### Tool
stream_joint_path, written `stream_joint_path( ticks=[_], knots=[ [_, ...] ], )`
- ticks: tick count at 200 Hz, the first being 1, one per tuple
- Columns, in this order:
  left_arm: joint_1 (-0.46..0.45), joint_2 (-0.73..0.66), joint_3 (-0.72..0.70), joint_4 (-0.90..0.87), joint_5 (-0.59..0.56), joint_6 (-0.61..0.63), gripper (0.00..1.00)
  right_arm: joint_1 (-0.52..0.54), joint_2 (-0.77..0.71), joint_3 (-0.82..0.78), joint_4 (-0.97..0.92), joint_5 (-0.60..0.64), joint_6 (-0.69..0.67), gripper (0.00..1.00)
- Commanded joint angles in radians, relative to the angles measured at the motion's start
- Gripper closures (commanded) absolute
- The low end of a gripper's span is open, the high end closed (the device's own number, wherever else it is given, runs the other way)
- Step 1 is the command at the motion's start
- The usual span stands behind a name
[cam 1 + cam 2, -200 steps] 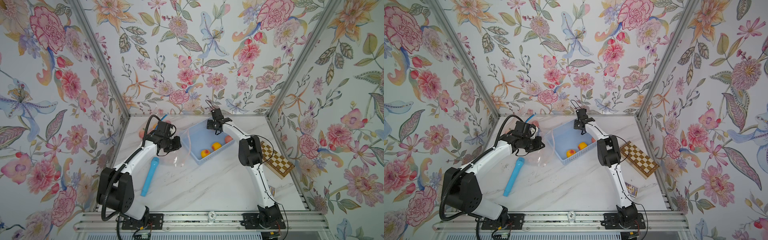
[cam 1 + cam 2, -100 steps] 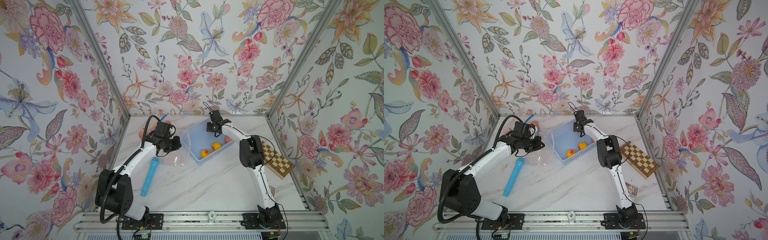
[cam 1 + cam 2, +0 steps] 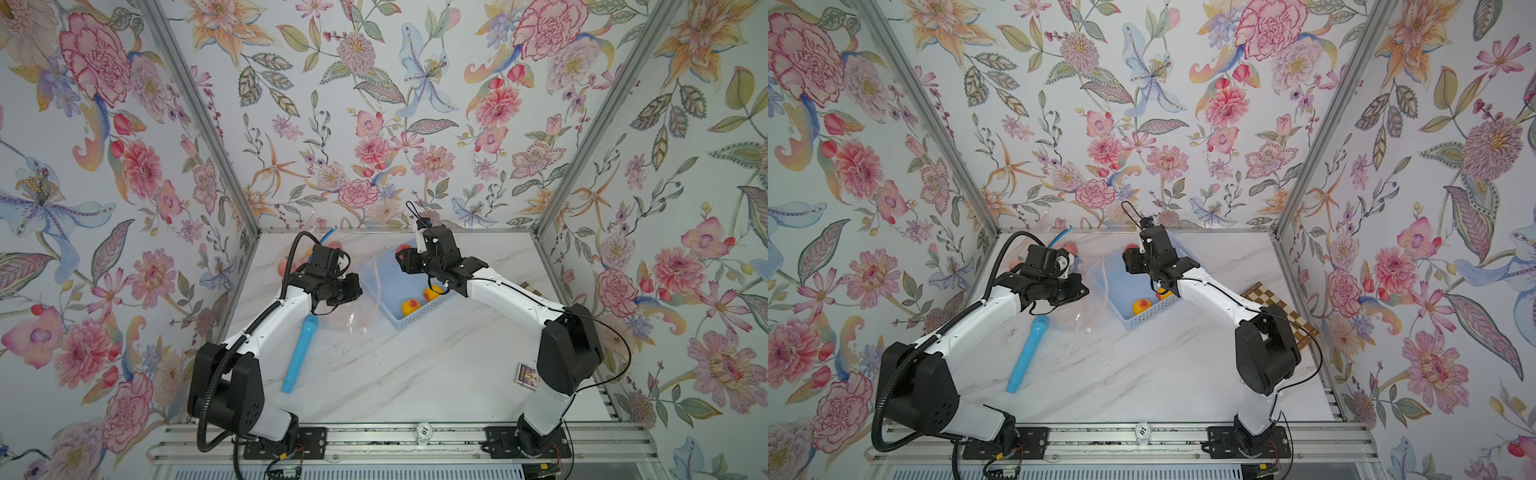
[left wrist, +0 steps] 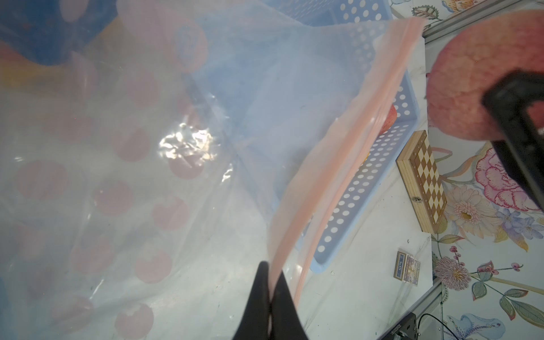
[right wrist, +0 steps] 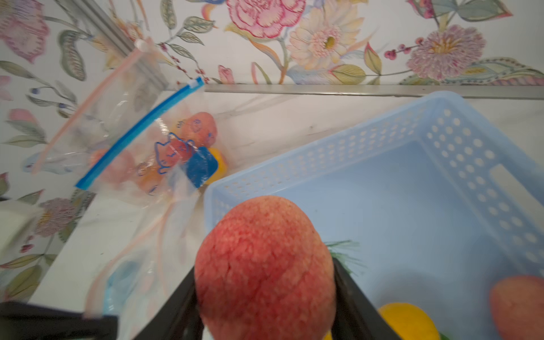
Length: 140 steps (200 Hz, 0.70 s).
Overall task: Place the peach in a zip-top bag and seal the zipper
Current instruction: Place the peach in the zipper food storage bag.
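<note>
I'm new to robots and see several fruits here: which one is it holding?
The big red peach, clamped in the right gripper; the other fruits lie loose in the blue basket or in the blue-zippered bag beside it.

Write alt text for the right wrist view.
A red-pink peach fills the foreground, clamped between two black fingers at the corner of a blue perforated basket holding a yellow fruit and a second peach. Beyond the basket, a clear blue-zippered bag of fruit lies on the marble table by the floral wall.

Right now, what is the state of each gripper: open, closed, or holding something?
Left gripper: closed, pinching the zipper edge of the zip-top bag.
Right gripper: closed on the peach.
</note>
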<state>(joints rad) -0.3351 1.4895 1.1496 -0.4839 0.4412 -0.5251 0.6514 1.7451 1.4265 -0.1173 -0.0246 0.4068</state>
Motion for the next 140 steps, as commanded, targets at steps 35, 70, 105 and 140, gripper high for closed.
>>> stream_joint_path(
  ticks=[35,70,105,140],
  knots=[
    [-0.001,-0.038,-0.009,0.007,0.002,-0.010,1.00,0.132,-0.119,-0.196,0.335,-0.195,0.143,0.48],
    [-0.002,-0.056,-0.005,-0.007,0.010,-0.006,1.00,0.167,-0.088,-0.248,0.489,-0.242,0.203,0.47],
    [-0.002,-0.100,-0.005,-0.024,0.028,-0.006,1.00,0.167,-0.026,-0.247,0.504,-0.246,0.225,0.47],
    [-0.001,-0.147,-0.012,-0.047,0.045,-0.004,1.00,0.168,0.009,-0.240,0.459,-0.212,0.213,0.47]
  ],
)
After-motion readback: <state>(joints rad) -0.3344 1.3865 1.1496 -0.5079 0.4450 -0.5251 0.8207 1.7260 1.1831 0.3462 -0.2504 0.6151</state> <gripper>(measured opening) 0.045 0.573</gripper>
